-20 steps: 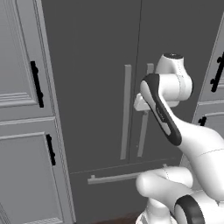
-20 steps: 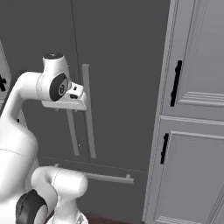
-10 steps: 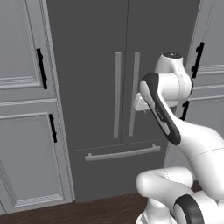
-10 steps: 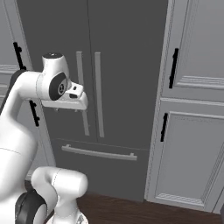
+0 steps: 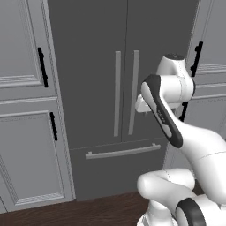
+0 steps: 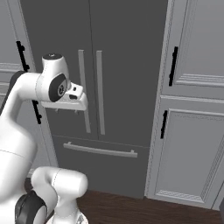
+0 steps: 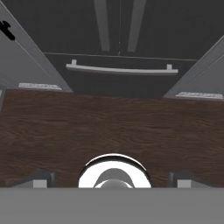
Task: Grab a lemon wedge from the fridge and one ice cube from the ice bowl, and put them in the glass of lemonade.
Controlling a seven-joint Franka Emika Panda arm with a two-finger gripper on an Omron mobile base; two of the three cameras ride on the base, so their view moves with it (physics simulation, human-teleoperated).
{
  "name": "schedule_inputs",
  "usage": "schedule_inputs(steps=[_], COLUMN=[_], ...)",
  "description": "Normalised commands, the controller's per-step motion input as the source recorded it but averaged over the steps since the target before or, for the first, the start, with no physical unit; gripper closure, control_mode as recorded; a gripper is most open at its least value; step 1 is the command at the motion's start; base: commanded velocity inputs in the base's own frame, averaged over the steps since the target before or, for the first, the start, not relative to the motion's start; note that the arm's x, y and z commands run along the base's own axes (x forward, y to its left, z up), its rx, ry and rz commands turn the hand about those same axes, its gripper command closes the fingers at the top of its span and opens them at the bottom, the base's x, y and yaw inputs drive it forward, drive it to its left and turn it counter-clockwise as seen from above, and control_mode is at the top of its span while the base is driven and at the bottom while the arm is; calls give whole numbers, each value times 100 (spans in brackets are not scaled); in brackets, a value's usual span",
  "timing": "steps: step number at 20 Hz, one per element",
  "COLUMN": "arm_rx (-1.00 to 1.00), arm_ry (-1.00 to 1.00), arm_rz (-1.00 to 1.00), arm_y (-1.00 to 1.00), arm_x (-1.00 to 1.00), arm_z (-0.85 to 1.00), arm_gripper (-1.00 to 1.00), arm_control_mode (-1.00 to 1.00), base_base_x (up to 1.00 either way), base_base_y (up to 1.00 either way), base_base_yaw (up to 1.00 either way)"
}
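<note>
Closed fridge [image 5: 92, 66] (end effector [image 7: 112, 179] spread)

A dark wood-grain floor [image 7: 109, 127] is being shown running up to the base of a tall dark grey fridge [image 5: 88, 66], which is standing on it with both doors shut and its bottom drawer [image 7: 120, 81] closed. Light grey panelled cabinets [image 6: 192, 144] are being seen resting on the same floor at either side.
</note>
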Motion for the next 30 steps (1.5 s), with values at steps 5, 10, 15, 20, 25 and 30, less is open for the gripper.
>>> schedule_inputs(steps=[5, 10, 15, 20, 25, 30], arm_rx=[0, 0, 0, 0, 0, -9], arm_ry=[0, 0, 0, -1, -12, -44], arm_rz=[0, 0, 0, 0, 0, 0], arm_y=[0, 0, 0, 0, 0, 0], arm_x=[0, 0, 0, -7, -50, -64], arm_z=[0, 0, 0, 0, 1, 27], arm_gripper=[-100, -100, -100, -100, -100, -100], arm_control_mode=[100, 100, 100, -100, -100, -100], base_base_x=[0, -18, -18, -12, 0, 0], base_base_y=[0, 0, 0, 0, 0, 0], base_base_yaw=[0, 0, 0, 0, 0, 0])
